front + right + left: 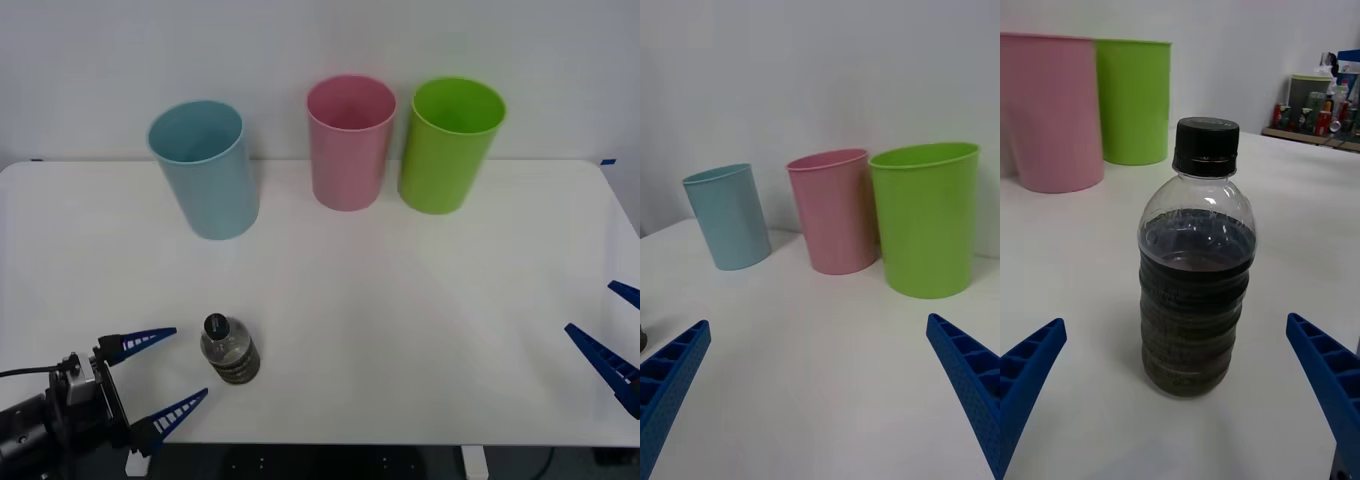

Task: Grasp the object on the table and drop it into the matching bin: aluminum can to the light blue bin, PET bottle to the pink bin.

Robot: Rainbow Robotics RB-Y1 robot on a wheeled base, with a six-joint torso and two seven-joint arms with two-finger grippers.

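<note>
Spread wide, the left gripper point(170, 372) sits low over the near left part of the table point(420, 300), its two blue ribbed fingers pointing toward the PET bottle point(230, 350) and holding nothing. That bottle stands upright on the white tabletop just beyond the fingertips, with a gap still showing between it and each finger; it is not yet between them. From the left wrist, the bottle point(1196, 262) appears straight ahead and centred between the two blue fingers point(1030, 375) at the corners, black cap on, dark brown liquid filling the ribbed body up to the shoulder. Well beyond it, toward the far edge of the table, three bins stand in a row: the light blue bin point(205, 168) to the left and slightly nearer, the pink bin point(350, 142) in the middle, and a lime green bin point(450, 145) just beside the pink one on the right. All three are upright with open mouths. Over at the near right edge of the table hangs the right gripper point(612, 330), fingers parted and empty, well apart from the bottle; its wrist camera looks across bare tabletop at the light blue bin point(726, 217), pink bin point(833, 211) and green bin point(929, 217)
</note>
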